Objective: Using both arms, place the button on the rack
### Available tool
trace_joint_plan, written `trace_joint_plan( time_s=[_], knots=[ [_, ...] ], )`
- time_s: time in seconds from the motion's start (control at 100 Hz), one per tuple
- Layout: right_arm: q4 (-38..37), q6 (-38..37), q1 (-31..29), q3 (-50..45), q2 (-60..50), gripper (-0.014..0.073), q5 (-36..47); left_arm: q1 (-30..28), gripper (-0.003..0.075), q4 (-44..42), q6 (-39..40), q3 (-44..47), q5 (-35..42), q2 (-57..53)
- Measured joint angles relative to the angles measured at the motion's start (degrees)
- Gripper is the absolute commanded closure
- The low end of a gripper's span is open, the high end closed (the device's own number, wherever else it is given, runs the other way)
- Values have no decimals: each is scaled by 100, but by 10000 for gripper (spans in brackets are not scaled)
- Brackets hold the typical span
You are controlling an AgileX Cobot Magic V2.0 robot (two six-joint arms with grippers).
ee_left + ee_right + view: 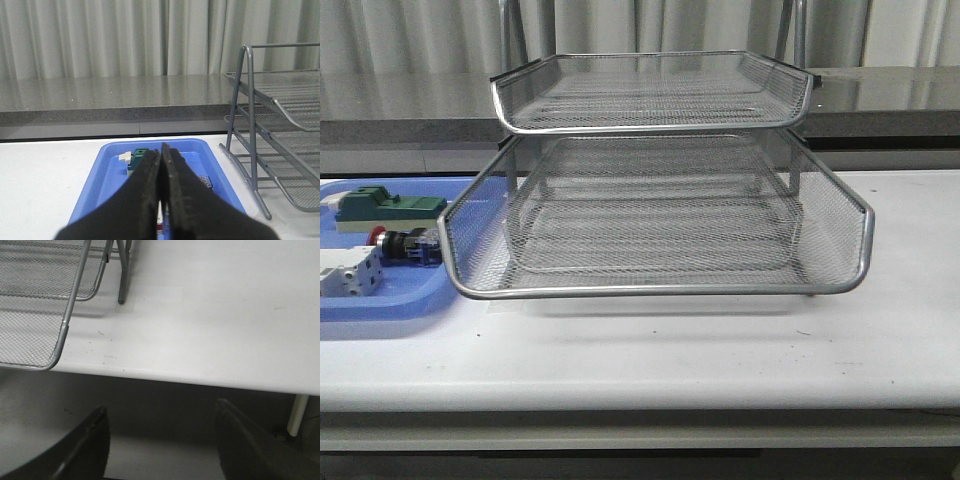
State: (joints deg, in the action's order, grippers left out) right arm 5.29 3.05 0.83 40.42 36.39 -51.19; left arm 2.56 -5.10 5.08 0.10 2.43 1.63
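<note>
The button [398,243], with a red head and a black body, lies on its side in the blue tray [380,305] at the table's left, just left of the rack [660,290]. The rack is silver wire mesh, and the tiers in view are empty. No arm shows in the front view. My left gripper [161,150] is shut and empty, in front of the blue tray [112,172]. Its fingers hide most of the button. My right gripper [161,406] is open and empty, off the table's front edge, near the rack's corner [60,347].
In the blue tray a green block [388,208] lies behind the button and a white block [348,272] lies in front of it. The green block [140,154] also shows in the left wrist view. The rack's legs [250,150] stand right of the tray.
</note>
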Motion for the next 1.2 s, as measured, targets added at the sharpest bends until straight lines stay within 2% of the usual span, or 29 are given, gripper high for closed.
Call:
trace_joint_plan(
  time_s=[0.13,0.2,0.57,1.2],
  knots=[
    [-137,-92,0,0,-459,137,-58,0,740,0,0,0,0,0],
    [-161,-92,0,0,-702,188,-71,0,740,0,0,0,0,0],
    [-237,-101,0,0,-1085,671,-116,0,740,0,0,0,0,0],
    [-237,-104,0,0,-1085,664,-116,0,740,0,0,0,0,0]
  ],
)
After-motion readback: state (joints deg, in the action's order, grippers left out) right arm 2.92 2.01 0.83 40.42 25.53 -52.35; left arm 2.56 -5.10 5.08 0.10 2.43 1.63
